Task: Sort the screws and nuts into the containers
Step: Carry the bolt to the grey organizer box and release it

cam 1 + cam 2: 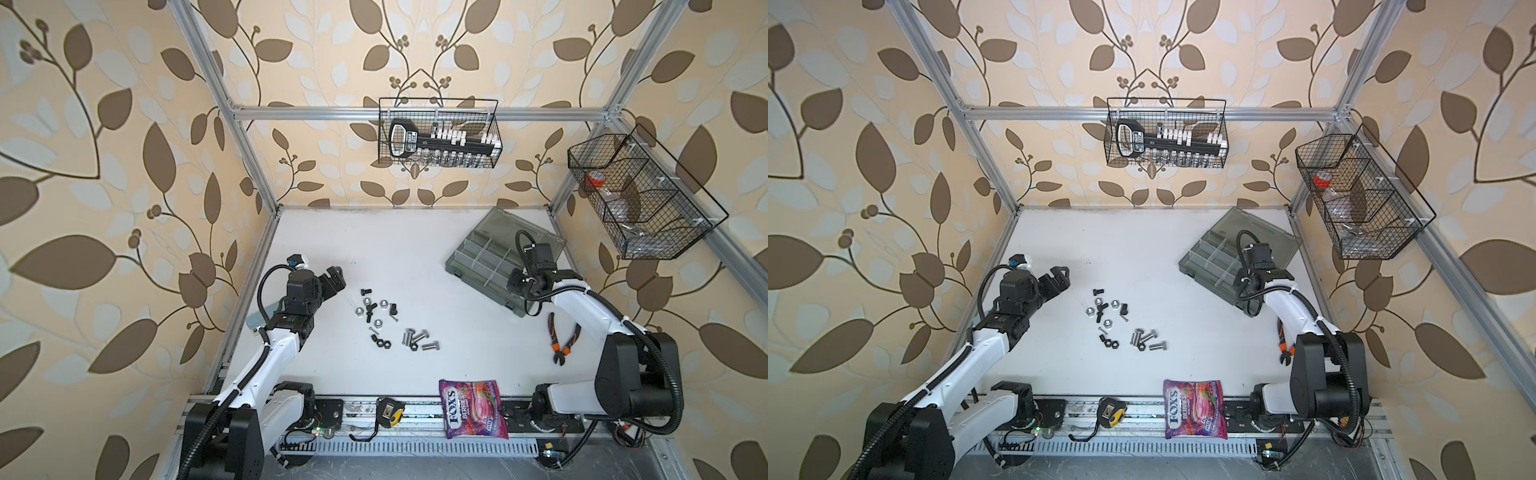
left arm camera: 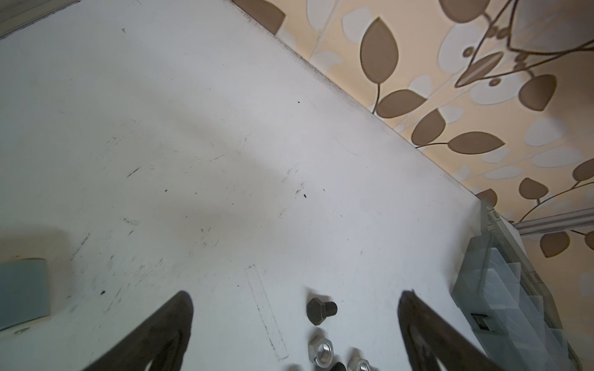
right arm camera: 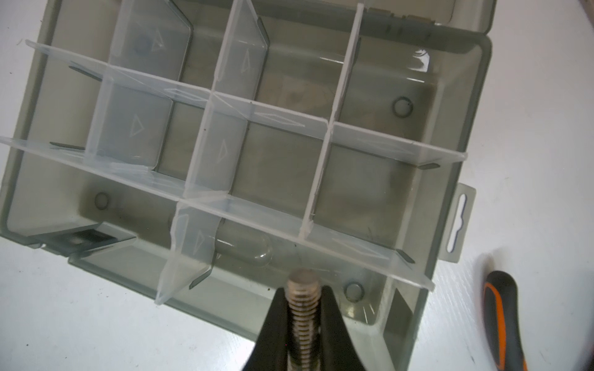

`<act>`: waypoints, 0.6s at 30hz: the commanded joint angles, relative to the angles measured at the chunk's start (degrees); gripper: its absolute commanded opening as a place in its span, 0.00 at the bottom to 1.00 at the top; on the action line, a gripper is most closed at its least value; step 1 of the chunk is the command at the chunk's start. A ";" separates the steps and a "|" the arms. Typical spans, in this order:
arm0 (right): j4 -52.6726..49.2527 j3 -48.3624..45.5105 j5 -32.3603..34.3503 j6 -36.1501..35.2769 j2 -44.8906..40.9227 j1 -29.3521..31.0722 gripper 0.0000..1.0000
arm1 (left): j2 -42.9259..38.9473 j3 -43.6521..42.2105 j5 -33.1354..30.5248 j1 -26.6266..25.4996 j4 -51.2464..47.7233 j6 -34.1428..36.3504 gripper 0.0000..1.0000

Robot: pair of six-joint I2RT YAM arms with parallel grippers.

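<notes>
My left end effector [image 1: 336, 277] hangs released, loose screws [image 1: 430, 345] and nuts [image 1: 366, 301] on the bench [image 1: 415, 257] just ahead of it. My right end effector [image 3: 303, 289] clenches a silver screw [image 3: 302, 321] (shaft pointing forward) over the nearest compartment of the box [image 3: 482, 96].

I hold one silver threaded screw [image 3: 301, 308] pinched in my right gripper [image 3: 302, 290], its tip over an edge compartment of the open grey organizer box [image 1: 478, 259], which sits askew near the tabletop's far right corner. Other screws [image 1: 420, 340], silver and black, and nuts [image 1: 367, 301] lie scattered mid-tabletop.
</notes>
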 commanded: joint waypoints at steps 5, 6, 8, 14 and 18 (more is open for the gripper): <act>2.10 -2.42 2.58 -0.24 1.70 -0.72 0.00 | 0.14 2.40 -0.38 -0.27 0.99 -0.01 0.99; 2.23 -2.54 2.71 -0.24 1.95 -0.76 0.00 | 0.14 2.38 -0.30 -0.22 0.90 0.01 0.99; 2.37 -2.88 3.16 -0.19 2.20 -0.98 0.00 | -0.10 2.28 -0.44 -0.23 0.81 0.09 0.99; 2.97 -4.16 2.91 0.71 2.60 -1.19 0.00 | -1.13 1.90 -1.14 -0.19 0.45 0.11 0.99; 3.33 -5.03 3.61 1.06 3.01 -1.28 0.03 | -1.71 1.74 -1.52 -0.20 0.15 0.18 0.99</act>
